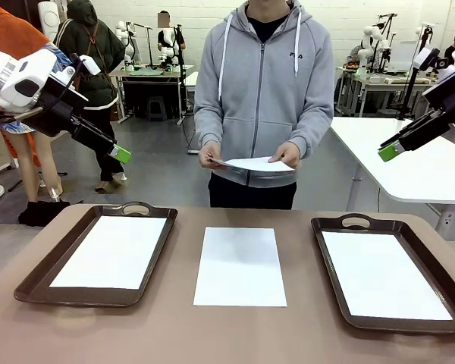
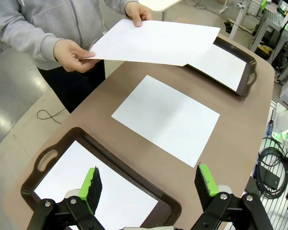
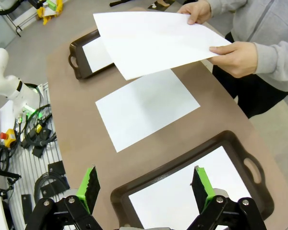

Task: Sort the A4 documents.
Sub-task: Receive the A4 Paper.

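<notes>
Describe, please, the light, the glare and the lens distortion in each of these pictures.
Front view: soft, even light; the plain white paper sheet lying mid-table is bright and featureless, casting hardly any shadow. Left wrist view: the wide lens bows the rounded brown table at its edges; no motion blur. Right wrist view: same bowing; the white sheet held above the table is sharp.

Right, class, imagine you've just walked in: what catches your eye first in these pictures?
First, the held sheet that a person at the table's far side lifts over it. Below, the middle sheet lies on the bare table between the left tray and the right tray, both dark brown and each with white paper inside. The left claw and right claw hang open in the air at either side.
</notes>
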`<state>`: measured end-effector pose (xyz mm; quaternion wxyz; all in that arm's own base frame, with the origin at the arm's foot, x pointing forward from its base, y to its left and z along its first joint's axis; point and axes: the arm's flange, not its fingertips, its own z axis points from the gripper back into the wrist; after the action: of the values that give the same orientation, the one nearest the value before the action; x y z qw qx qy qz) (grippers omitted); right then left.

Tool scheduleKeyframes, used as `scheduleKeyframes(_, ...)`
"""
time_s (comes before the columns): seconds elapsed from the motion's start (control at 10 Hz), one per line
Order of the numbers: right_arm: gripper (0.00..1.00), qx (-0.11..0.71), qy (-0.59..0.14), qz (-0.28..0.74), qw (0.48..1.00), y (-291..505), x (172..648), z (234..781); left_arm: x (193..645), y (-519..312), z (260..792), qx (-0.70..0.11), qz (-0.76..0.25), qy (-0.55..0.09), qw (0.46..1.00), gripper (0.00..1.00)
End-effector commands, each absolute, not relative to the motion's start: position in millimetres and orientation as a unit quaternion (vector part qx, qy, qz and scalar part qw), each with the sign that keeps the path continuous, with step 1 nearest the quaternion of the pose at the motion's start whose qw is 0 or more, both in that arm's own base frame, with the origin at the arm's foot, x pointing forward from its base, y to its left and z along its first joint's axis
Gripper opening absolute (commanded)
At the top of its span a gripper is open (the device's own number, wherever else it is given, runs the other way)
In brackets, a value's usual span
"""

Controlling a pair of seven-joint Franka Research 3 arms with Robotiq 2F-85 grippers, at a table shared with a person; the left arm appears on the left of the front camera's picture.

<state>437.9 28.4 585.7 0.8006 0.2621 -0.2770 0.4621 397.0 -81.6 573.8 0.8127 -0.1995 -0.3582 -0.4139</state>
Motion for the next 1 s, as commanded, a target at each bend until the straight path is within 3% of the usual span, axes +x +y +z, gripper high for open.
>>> scheduleKeyframes(0.0, 1.00, 0.268, -0.277, 0.463, 0.798, 29.2, 438.5, 584.4, 397.0, -83.0, 573.7, -0.198, -0.415, -0.358, 0.813, 1.00)
scheduleKeyframes(0.9, 1.00, 0.268, -0.277, 0.463, 0.798, 29.2, 438.5, 584.4, 397.0, -83.0, 573.7, -0.198, -0.415, -0.358, 0.813, 1.00)
